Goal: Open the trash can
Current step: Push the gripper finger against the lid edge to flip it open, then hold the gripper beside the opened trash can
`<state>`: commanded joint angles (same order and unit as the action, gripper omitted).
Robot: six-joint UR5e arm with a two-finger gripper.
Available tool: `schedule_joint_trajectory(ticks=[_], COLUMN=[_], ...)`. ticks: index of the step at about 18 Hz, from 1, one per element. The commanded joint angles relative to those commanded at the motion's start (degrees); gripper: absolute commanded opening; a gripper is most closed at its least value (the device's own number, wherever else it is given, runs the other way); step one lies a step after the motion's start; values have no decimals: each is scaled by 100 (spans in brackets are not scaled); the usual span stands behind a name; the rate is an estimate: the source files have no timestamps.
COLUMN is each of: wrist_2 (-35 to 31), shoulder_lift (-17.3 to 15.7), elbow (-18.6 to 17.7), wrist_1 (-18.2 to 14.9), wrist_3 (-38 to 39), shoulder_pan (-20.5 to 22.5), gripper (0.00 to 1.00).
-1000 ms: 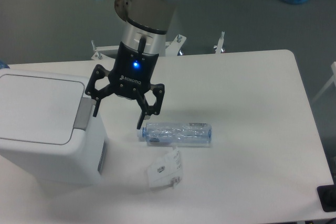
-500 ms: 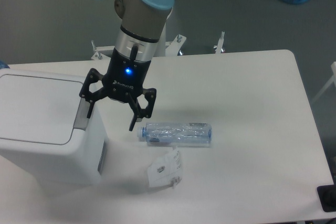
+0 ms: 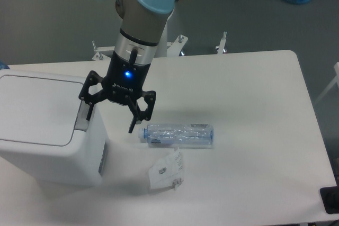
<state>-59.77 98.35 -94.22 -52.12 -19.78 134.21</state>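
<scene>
A wrinkled white packet (image 3: 167,171) and a clear bottle (image 3: 177,134) are seen lying on the surface (image 3: 254,104), nearest the camera. The trash can (image 3: 45,130) is located at the left edge with its lid shut, and its grey push tab (image 3: 83,116) is partly covered by the left finger of the end effector (image 3: 110,117), which is spread wide and empty. If the tab is missed, the lid may stay latched, and the bottle may be struck by the right finger.

Silver arm (image 3: 140,33), blue caps, black tool (image 3: 109,118)
</scene>
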Motion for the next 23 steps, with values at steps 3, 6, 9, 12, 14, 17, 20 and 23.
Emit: schedule_joint_trajectory(ticks=[3,6,9,12,14,17,20,23], wrist_2=[-9,0,0,0,-9,0,9,-35], shoulder_lift=[0,9,0,0,0,-44,-35,35], elbow=[0,-9,-44,-44,-35,79,263,430], wrist_1=[0,0,0,0,0,-9,44,175], wrist_3=[0,0,0,0,0,-17,-35,-105], shoulder_pan=[0,0,0,0,0,9,17,79], gripper=[100,100,100,100,100,100,100,100])
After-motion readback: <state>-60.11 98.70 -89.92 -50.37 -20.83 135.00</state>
